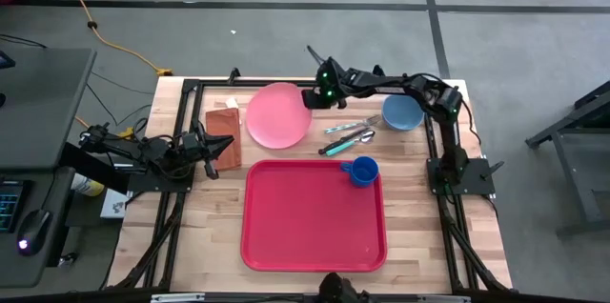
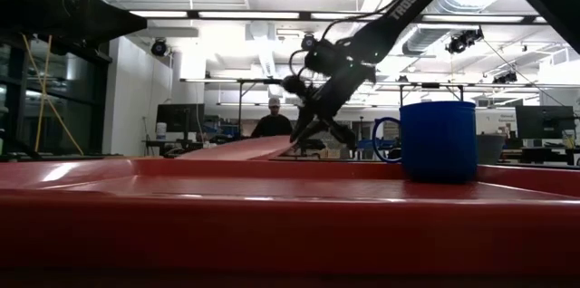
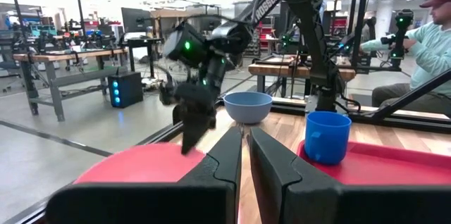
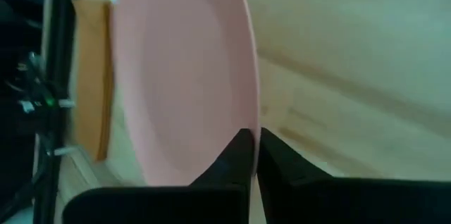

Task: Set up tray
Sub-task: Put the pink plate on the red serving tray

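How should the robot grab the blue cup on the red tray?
Pinch the blue cup by its rim wall from above. It stands upright and open-topped in the tray's far right corner, with its handle sticking out toward the left, so keep the fingers clear of that side.

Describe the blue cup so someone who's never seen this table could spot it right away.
Find the big red tray on the wooden table. The blue cup stands upright in its far right corner. Unlike the paler blue bowl off the tray, it is deeper blue and has a handle.
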Robot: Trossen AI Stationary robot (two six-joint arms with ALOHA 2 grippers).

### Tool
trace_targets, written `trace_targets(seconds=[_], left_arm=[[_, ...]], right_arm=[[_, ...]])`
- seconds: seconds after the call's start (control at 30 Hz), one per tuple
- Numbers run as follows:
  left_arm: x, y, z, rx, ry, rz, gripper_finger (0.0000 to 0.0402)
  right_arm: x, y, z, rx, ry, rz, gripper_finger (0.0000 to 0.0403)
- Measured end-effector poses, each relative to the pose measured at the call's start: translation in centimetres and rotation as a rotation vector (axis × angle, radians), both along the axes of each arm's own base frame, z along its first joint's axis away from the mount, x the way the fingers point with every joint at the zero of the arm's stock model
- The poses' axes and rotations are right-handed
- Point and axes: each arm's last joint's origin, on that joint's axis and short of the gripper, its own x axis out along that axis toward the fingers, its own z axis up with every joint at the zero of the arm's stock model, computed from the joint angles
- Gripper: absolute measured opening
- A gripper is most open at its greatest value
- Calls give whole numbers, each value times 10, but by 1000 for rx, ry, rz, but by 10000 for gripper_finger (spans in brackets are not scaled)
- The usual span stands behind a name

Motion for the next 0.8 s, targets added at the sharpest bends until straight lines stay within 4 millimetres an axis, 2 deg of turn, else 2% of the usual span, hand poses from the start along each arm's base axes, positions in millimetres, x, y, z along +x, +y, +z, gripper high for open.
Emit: trace_targets(seconds=[0.17,0.4,0.57,0.8], left_arm=[[0,0,0,0,1,0,60],[0,0,0,1,2,0,60],[0,0,0,2,2,0,60],[0,0,0,2,2,0,60]], right_arm=[[-14,-7,31,-75,-42,-26,1],[-35,-2,80,-184,-88,-21,1],[-49,9,108,-225,-97,1,0],[-61,42,137,-229,-96,103,0]])
